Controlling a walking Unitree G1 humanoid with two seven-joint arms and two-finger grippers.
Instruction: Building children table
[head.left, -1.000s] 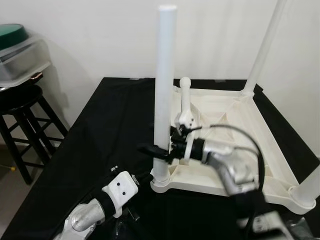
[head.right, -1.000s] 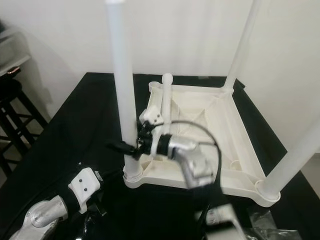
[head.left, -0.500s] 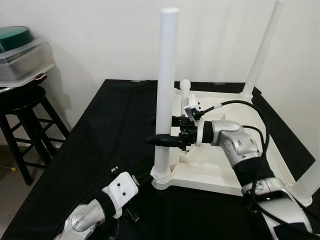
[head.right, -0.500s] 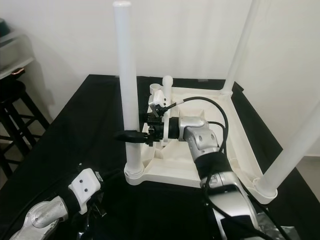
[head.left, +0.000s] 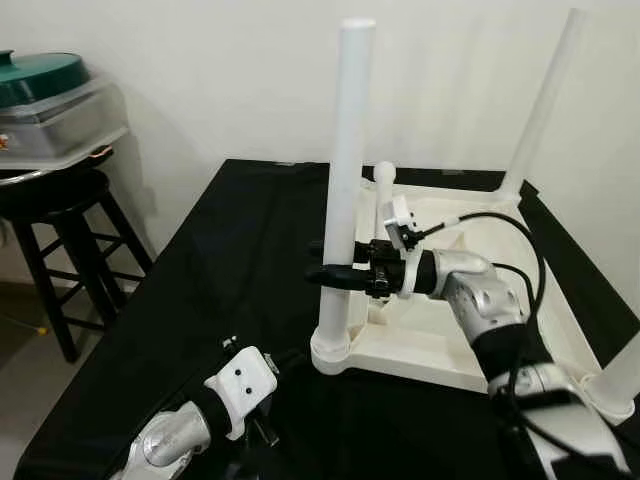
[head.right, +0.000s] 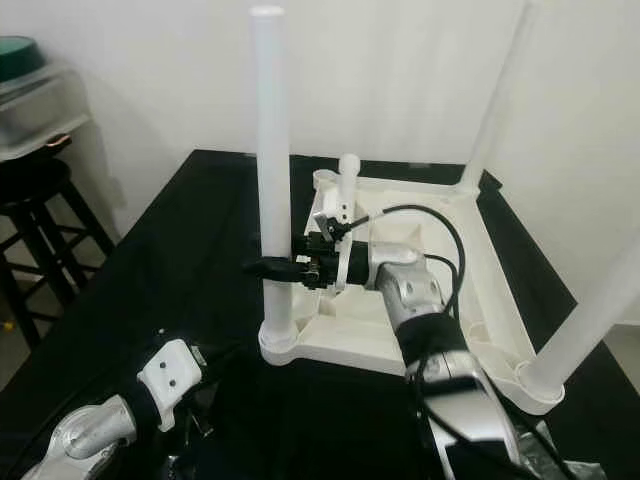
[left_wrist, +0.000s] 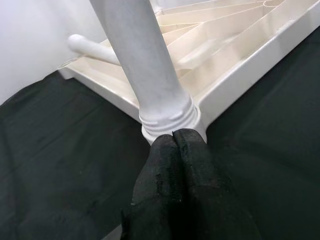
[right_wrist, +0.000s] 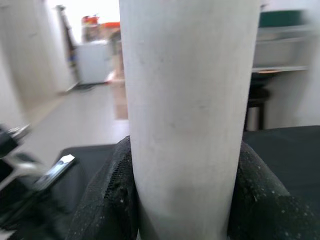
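The upside-down white plastic children's table top (head.left: 480, 330) lay on the black-draped worktop (head.left: 220, 280). Three tall white tubular legs stood socketed, long axes pointing upward; a fourth, the loose white leg (head.right: 345, 190), lay across the underside, unfitted. The right tool (head.left: 335, 262) clamped the near-corner leg (head.left: 345, 180); the left tool (left_wrist: 175, 145) waited pressed together at its base

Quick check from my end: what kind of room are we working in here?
Probably a room in a home, used as a makeshift work area: a black-draped table against a plain white wall, a black wooden stool holding a lidded storage bin, and the upturned children's table.
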